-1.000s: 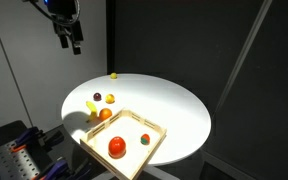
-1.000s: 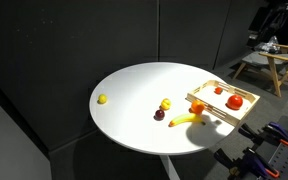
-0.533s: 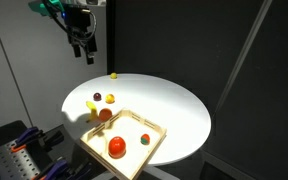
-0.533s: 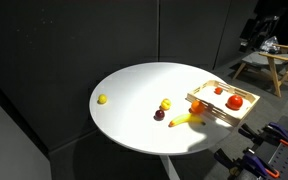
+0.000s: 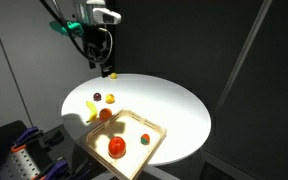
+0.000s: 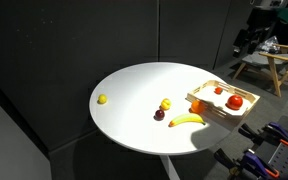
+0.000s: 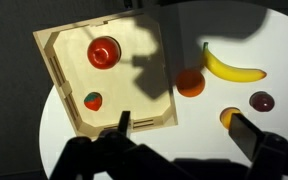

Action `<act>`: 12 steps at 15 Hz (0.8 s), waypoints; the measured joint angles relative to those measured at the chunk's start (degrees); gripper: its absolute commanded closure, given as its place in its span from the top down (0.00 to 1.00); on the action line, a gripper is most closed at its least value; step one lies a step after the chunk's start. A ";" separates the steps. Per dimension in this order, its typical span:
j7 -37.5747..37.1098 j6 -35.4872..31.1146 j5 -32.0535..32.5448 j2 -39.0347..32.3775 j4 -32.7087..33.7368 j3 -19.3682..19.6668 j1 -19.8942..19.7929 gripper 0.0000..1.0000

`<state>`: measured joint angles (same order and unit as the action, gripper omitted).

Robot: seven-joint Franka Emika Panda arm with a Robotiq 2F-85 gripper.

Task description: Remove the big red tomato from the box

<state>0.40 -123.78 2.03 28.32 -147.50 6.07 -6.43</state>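
Note:
The big red tomato (image 7: 104, 51) lies inside the box (image 7: 72, 72), a shallow light-wood tray that hangs over the edge of the round white table. Both show in both exterior views: the tomato (image 5: 116, 147) (image 6: 235, 101) and the box (image 5: 145, 121) (image 6: 208, 98). A smaller red-and-green fruit (image 7: 92, 100) lies in the box too. My gripper (image 5: 102, 58) hangs high above the table near the box's edge, well away from the tomato. In the wrist view my gripper (image 7: 184, 135) is open and empty, its fingers (image 7: 246, 130) dark at the bottom edge.
An orange ball (image 7: 190, 82) sits just outside the box. A banana (image 7: 232, 68), a dark plum (image 7: 262, 101) and a yellow-red fruit (image 7: 229, 117) lie close by. A small yellow fruit (image 5: 113, 75) sits at the far table edge. Wooden furniture (image 6: 269, 62) stands behind.
My arm has swung from the upper left towards the box and come lower. The fruits and the box have not moved.

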 measured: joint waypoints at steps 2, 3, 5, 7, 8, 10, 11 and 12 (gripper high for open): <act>0.00 -0.49 0.44 -1.86 0.05 0.50 -1.32 1.00; 0.00 -0.67 0.63 -2.66 0.12 0.71 -1.84 1.00; 0.00 -0.80 0.92 -4.14 0.32 1.02 -2.68 1.00; 0.00 -0.87 0.97 -5.04 0.39 1.18 -2.94 1.00; 0.00 -0.87 0.97 -5.17 0.37 1.17 -2.91 1.00; 0.00 -0.87 0.97 -5.18 0.36 1.16 -2.85 1.00; 0.00 -0.87 0.97 -5.19 0.36 1.16 -2.83 1.00; 0.00 -0.87 0.97 -5.19 0.36 1.16 -2.83 1.00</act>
<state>0.40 -124.64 3.00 23.14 -147.14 7.23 -9.26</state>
